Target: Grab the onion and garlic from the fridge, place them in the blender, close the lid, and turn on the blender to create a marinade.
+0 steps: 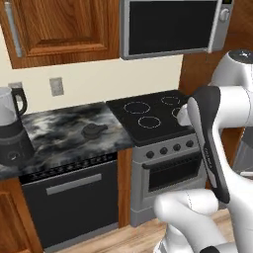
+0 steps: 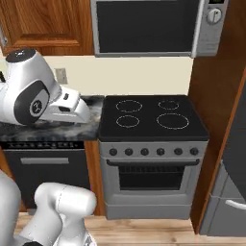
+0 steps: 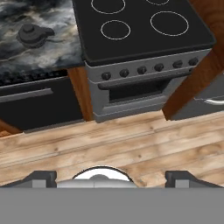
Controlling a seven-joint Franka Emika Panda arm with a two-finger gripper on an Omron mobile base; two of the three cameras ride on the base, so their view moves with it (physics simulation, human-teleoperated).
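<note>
Our gripper (image 3: 109,175) hangs with jaws spread wide and empty above the wooden floor before the stove (image 3: 144,48). The blender (image 1: 11,126) waits at the counter's left edge, its lid (image 1: 93,130) lying mid-counter. We judge the fetching stage barely begun: next we must turn toward the fridge (image 2: 230,182) at right.

Even, bright, shadowless rendered light fills all three views, with no clear source. The stovetop (image 1: 153,114) stays matte black without glare. The marbled countertop (image 1: 74,136) looks slightly soft and pixelated, and edges are mildly jagged; no edge distortion shows.
</note>
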